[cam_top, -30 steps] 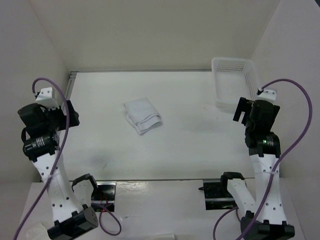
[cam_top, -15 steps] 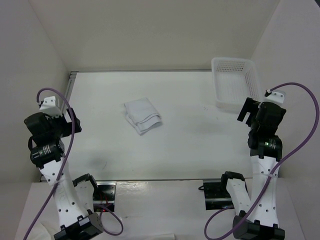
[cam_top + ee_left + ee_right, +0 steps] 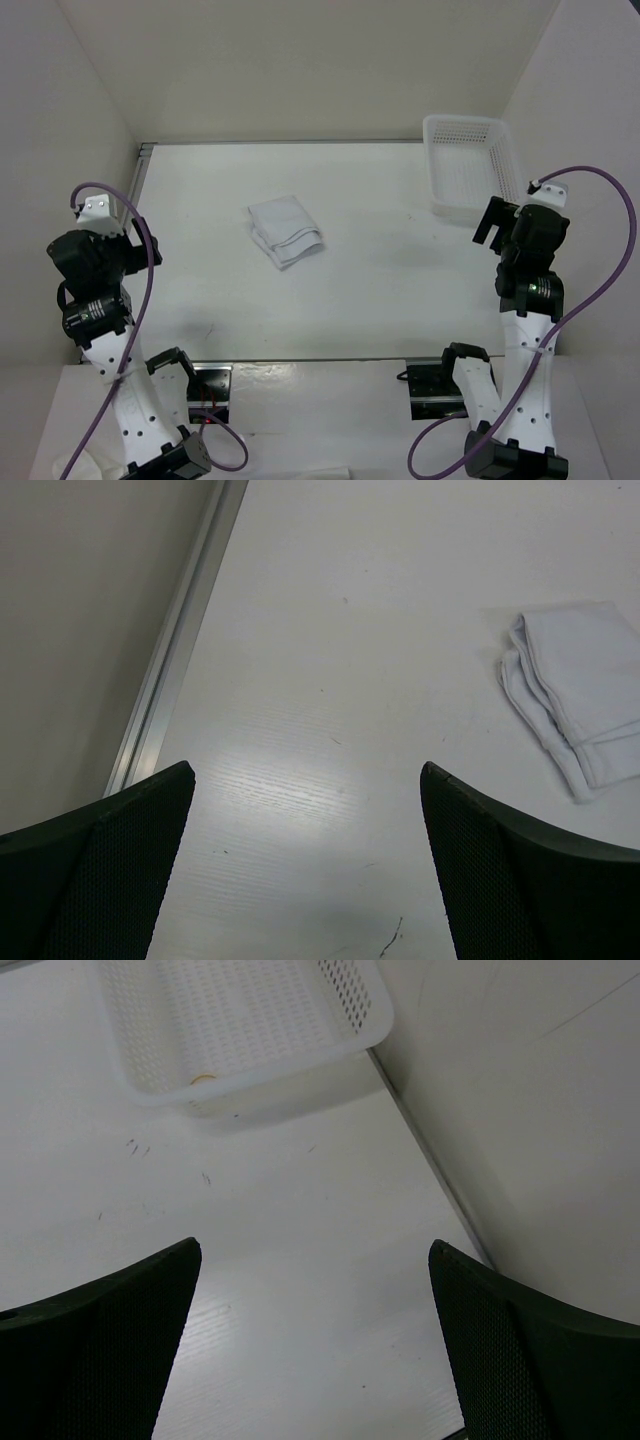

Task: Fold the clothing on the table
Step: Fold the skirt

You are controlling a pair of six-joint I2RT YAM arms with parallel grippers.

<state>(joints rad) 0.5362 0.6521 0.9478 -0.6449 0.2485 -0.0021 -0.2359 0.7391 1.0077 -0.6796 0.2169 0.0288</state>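
The white clothing [image 3: 285, 232] lies folded into a small layered bundle in the middle of the table [image 3: 380, 290]; the left wrist view has it at the right edge as the clothing [image 3: 575, 690]. My left gripper [image 3: 130, 245] hovers open near the table's left side, well away from the bundle, and its jaws stand wide over bare tabletop with the left gripper [image 3: 305, 770] empty. Over the right side, near the basket, my right gripper [image 3: 488, 222] is open too. Nothing sits in the right gripper [image 3: 315, 1245].
A white mesh basket [image 3: 470, 165] stands at the back right corner; in the right wrist view the basket [image 3: 235, 1025] holds a small pale object. A grey metal rail [image 3: 175, 650] runs along the table's left edge. White walls enclose three sides.
My left arm has drawn back toward the near side and slightly right, and dropped lower in the view. The right arm shifted slightly right and back. The clothing has not moved.
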